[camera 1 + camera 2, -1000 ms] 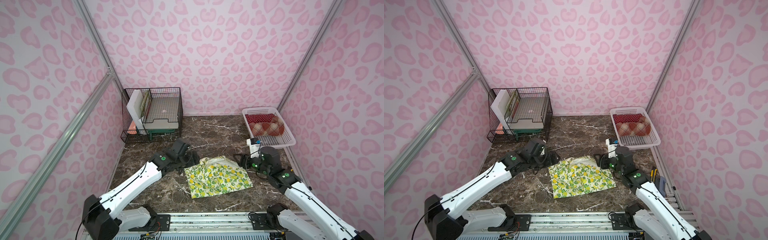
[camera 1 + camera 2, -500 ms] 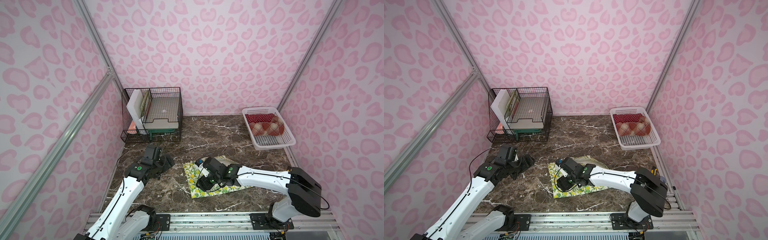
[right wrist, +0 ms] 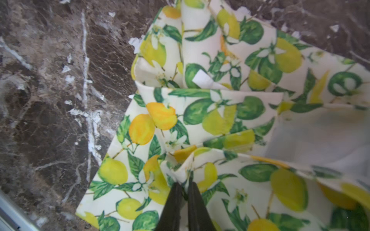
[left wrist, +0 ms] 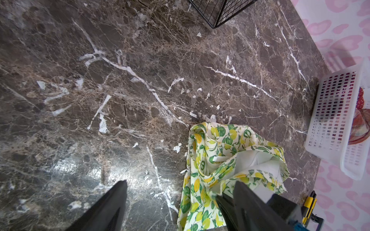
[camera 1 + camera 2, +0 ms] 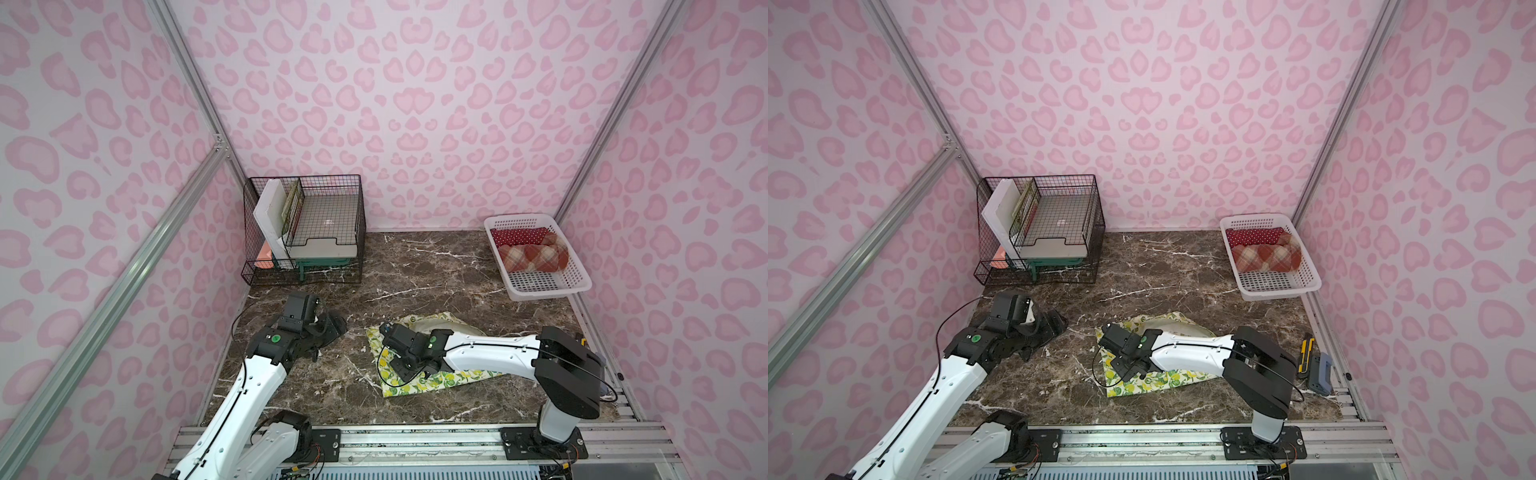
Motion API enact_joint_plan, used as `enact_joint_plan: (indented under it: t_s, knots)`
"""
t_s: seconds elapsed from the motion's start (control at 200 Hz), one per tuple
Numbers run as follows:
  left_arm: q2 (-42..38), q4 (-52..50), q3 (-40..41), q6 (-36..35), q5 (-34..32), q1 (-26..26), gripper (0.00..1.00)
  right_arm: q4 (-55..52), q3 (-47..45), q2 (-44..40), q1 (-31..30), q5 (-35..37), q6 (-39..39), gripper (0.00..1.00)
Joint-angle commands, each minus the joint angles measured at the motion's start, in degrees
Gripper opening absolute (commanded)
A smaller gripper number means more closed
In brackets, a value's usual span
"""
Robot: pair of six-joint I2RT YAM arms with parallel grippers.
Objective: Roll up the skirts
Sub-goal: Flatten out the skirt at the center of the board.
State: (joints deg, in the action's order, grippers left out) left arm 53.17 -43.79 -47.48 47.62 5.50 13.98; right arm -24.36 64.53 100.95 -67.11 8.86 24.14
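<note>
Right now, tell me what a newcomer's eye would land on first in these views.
The lemon-print skirt lies rumpled on the dark marble table near the front, and the right gripper is shut on a pinched fold of it. At the far right corner, a white basket holds the polka-dot skirt and the plaid skirt, both rolled. The left gripper hangs open over bare marble beside the lemon-print skirt.

Stereo overhead, wrist views share lemon skirt [image 4: 220,140]

Right claw [image 3: 185,181] now pinched on lemon skirt [image 3: 220,112] fold; left claw [image 4: 180,182] retreated.
</note>
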Motion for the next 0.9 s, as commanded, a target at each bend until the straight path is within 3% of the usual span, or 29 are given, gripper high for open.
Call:
enact_joint_plan:
  t_s: [0.0,0.26,0.39,0.515,0.665,0.895]
  knots:
    - [0.76,0.89,-0.22,-0.95,1.01,-0.18,0.86,-0.97,0.05,-1.65,-0.21,3.77,0.53,0.00]
    - [1.98,1.73,-0.99,-0.46,2.23,-0.26,0.85,0.15,1.64,-5.40,0.14,8.36,1.15,0.00]
    - [3.15,2.03,-2.37,-0.33,3.17,-0.23,0.84,0.83,4.83,-7.53,6.87,10.37,-2.73,0.00]
    - [4.41,2.39,-3.64,-0.17,4.52,-0.26,0.84,8.11,4.57,-9.47,19.16,0.71,-5.26,0.00]
    - [5.54,3.09,-4.27,-0.16,6.03,-0.27,0.84,19.35,4.03,-7.55,33.21,-12.71,-3.04,0.00]
    - [6.91,4.93,-3.25,0.52,6.89,-0.23,0.83,31.77,7.98,4.32,44.17,-24.51,5.91,0.00]
